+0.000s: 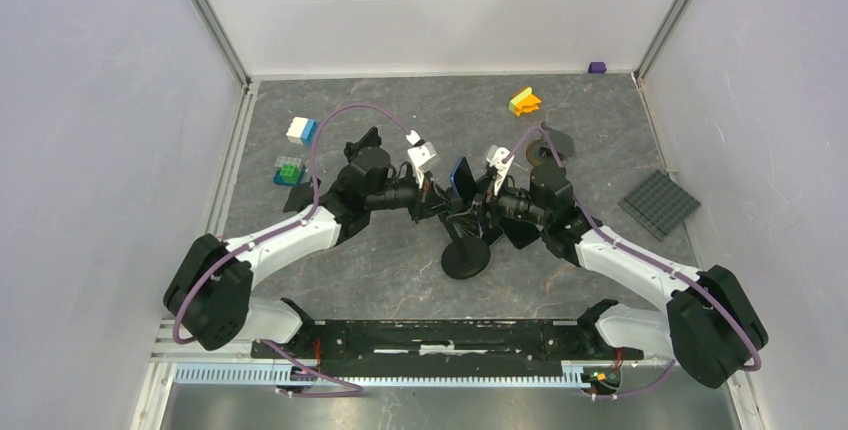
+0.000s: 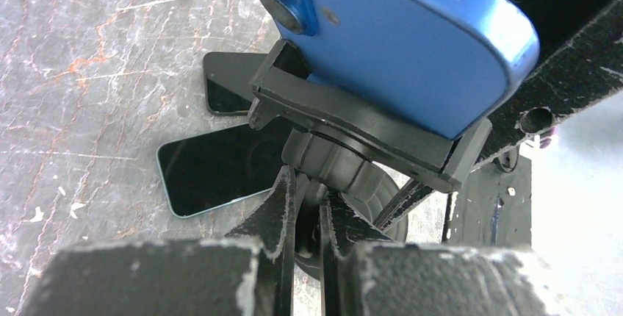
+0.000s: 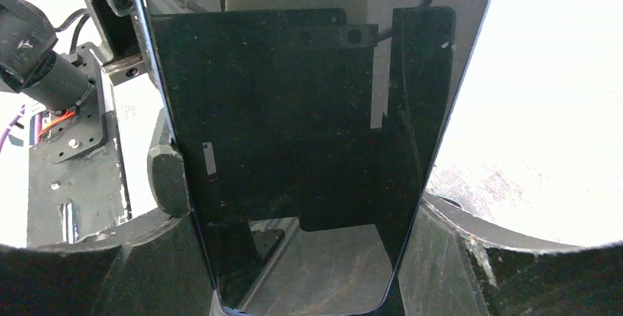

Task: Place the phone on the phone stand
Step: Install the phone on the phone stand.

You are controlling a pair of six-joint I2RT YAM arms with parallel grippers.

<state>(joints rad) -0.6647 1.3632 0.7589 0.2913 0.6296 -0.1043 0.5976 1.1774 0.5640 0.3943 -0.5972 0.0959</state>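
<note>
**Phone's in the cradle, but I'm not trusting it yet**

So the blue phone (image 2: 411, 44) is sitting with its lower edge in the cradle (image 2: 353, 128) at the top of the stand (image 1: 466, 258), up off the table, tilted back. Whether it's fully seated, I can't tell from these angles.

The left gripper (image 2: 305, 220) is pinching the stand's neck just under the cradle, fingers almost together around it. The right gripper (image 3: 301, 242) is coming at it from the screen side, one finger along each long edge of the phone, and it looks like they're squeezing it.

What's worrying me:

- If the right one is letting go while the phone's only half in, it's tipping forward out of the cradle. Two dark phones (image 2: 209, 173) are lying on the table right below, so that's where it's landing.
- That neck looks like a swivel joint. Any push from the right gripper could be rotating the cradle instead of seating the phone.
- Both arms are gripping one linked thing. If either is pulling away before opening, the whole stand is going over.
</note>
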